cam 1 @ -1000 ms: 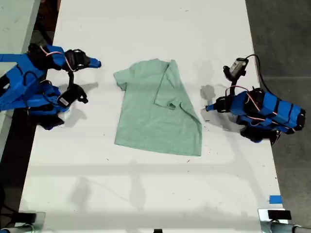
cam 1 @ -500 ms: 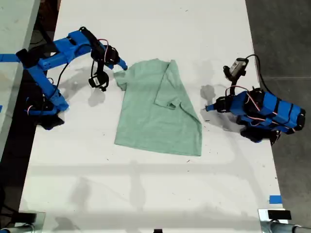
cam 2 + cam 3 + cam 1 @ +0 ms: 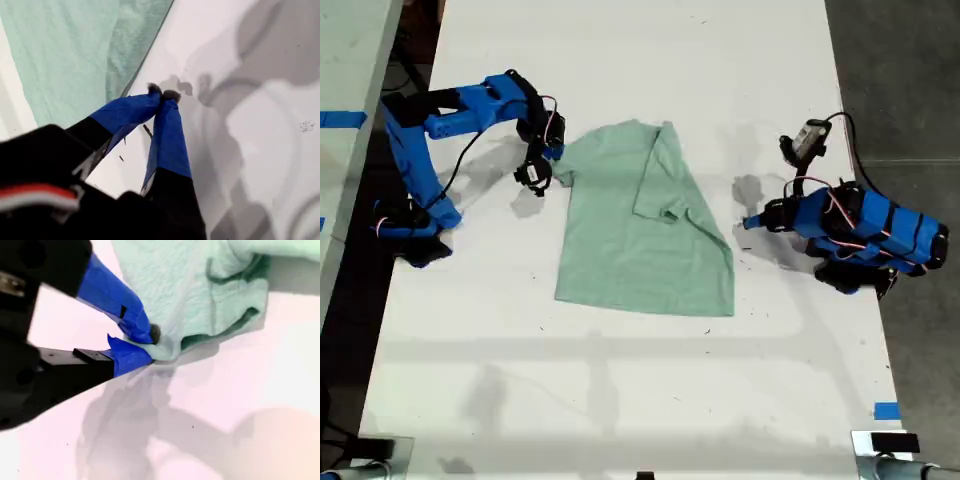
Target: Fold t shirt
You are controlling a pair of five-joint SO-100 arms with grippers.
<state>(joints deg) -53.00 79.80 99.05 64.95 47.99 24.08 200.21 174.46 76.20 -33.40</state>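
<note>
Pinching the sleeve edge of the t shirt (image 3: 645, 225), mid-table (image 3: 620, 400), my second gripper (image 3: 145, 342) sits at the exterior view's left; my first gripper (image 3: 162, 94), clenched empty, rests right of the cloth.

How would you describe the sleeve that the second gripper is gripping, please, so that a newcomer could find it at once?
On the long white table lies a small pale mint-green cloth t-shirt. Its sleeve toward the exterior view's left sticks out flat at the shirt's upper corner, with my second gripper shut on its edge. Unlike it, the opposite sleeve is folded inward over the body.
</note>
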